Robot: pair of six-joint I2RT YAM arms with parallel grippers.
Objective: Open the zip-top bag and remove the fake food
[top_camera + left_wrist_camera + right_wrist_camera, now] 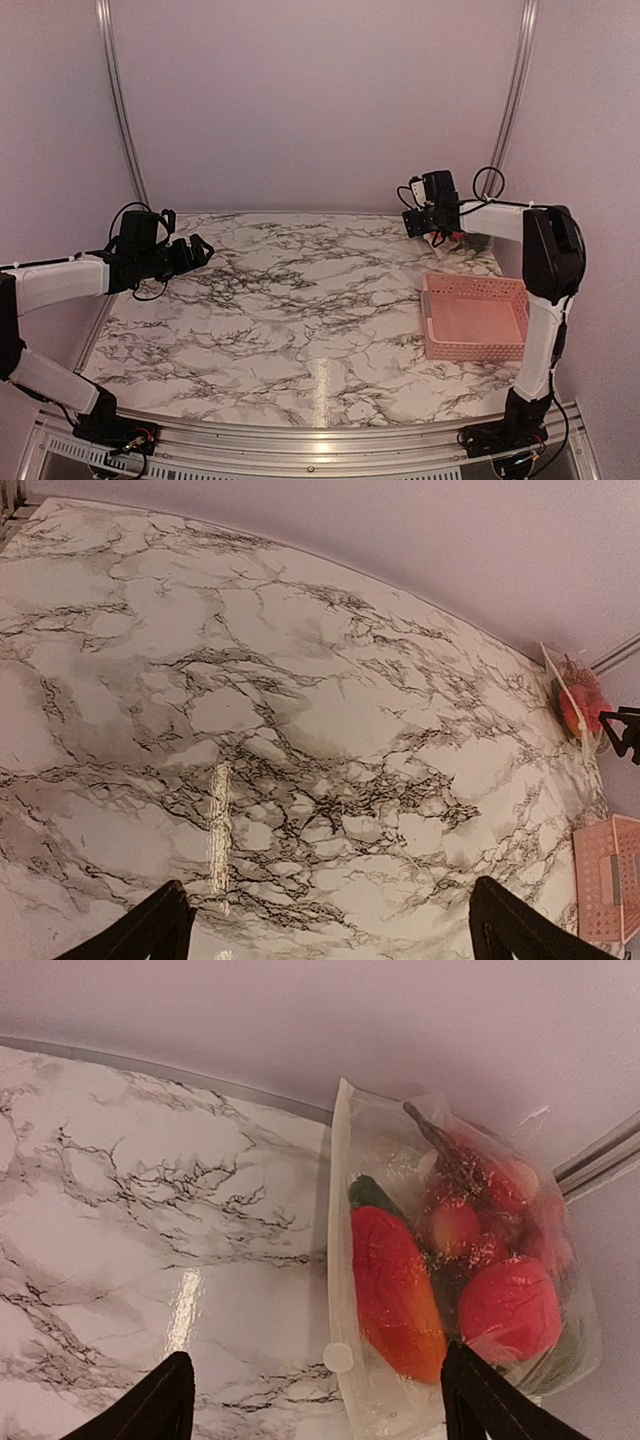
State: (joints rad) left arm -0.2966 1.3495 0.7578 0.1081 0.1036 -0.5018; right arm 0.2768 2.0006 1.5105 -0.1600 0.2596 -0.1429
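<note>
Though faint from overhead, zip-top bag [340,1210] of fake food [395,1290] plain before released right pincer [318,1365]; left pincer [330,895] released too.

Clear zip-top bag [450,1250], red fake food [395,1290] inside, far right corner.

basket [475,351]: pink, slotted, upright, table's right side | table [280,300]: marble-patterned | wall [320,100]: plain, pale
</note>
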